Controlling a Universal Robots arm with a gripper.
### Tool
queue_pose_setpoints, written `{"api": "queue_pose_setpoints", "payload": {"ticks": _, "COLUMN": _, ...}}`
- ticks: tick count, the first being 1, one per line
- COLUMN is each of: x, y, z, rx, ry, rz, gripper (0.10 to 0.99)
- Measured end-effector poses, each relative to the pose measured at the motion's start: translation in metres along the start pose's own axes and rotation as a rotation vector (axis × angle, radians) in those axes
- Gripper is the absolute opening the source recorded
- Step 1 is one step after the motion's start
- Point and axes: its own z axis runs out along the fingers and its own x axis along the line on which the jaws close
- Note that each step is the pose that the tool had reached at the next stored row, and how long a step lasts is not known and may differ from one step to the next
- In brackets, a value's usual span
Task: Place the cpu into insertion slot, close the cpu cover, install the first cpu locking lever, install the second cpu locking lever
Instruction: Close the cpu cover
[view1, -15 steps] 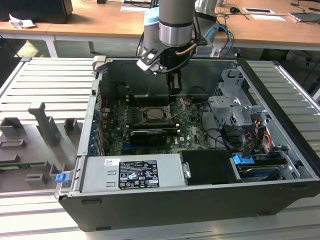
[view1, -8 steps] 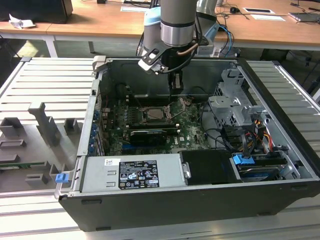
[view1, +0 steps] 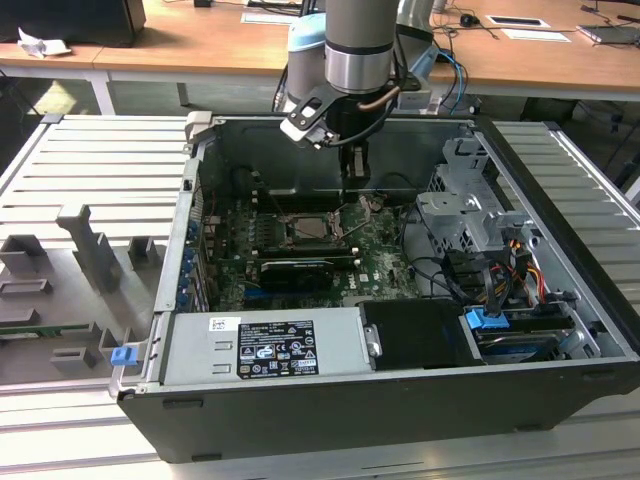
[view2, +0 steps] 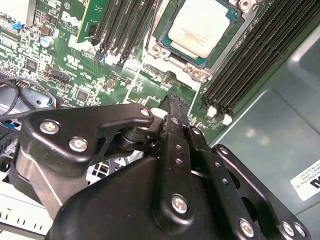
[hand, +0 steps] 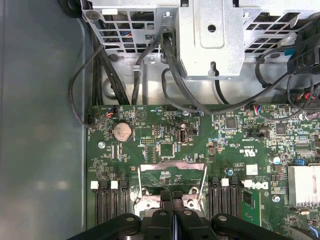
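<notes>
In the second wrist view the cpu (view2: 200, 27) lies flat in the insertion slot (view2: 160, 42), its pale face up. The cpu cover (hand: 172, 165), a thin silver frame, stands open off the slot, with green board visible through its window. My gripper (view2: 172, 97) is shut with nothing between the fingers. Its tips (hand: 172, 200) hover just by the cover's edge at the slot's hinge side. In the exterior view the gripper (view1: 355, 165) hangs inside the open computer case, a little behind the slot (view1: 308, 228).
Long black memory slots (view2: 250, 60) flank the socket on both sides. A metal drive cage (view1: 470, 205) with bundled cables (hand: 170, 65) stands on the exterior view's right. A power supply (view1: 265, 345) fills the case front, and a grey ribbed table (view1: 80, 180) surrounds the case.
</notes>
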Motion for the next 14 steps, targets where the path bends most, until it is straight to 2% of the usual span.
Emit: {"api": "queue_pose_setpoints", "payload": {"ticks": 14, "x": 0.0002, "y": 0.0054, "z": 0.0004, "rx": 0.0, "ry": -0.0009, "rz": 0.0, "gripper": 0.106}}
